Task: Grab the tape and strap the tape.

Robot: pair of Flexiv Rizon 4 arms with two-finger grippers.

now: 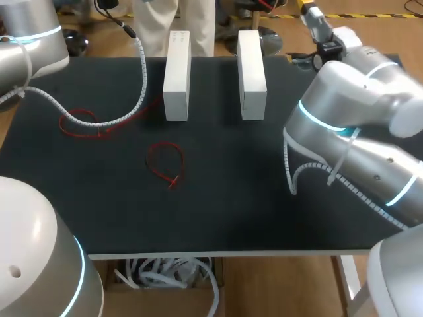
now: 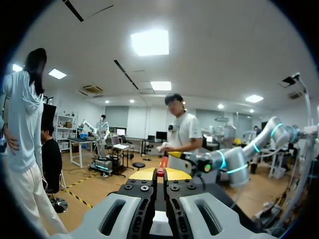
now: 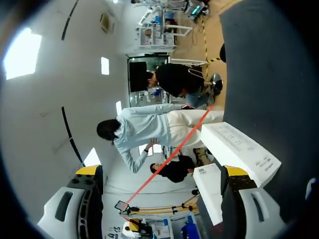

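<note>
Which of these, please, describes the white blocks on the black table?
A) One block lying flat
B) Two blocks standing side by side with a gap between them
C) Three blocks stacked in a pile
B: the head view shows the left white block and the right white block standing apart at the far side of the table.

The left arm [image 1: 30, 49] is being held bent at the far left. The left gripper [image 2: 160, 173] is being pointed out level, its yellow fingertips pressed together on the end of a red tape [image 2: 160, 163]. The right arm [image 1: 357, 132] is being stretched in from the right toward the far side. The right gripper [image 3: 163, 172] is being carried rolled onto its side, with its fingers spread wide apart.
</note>
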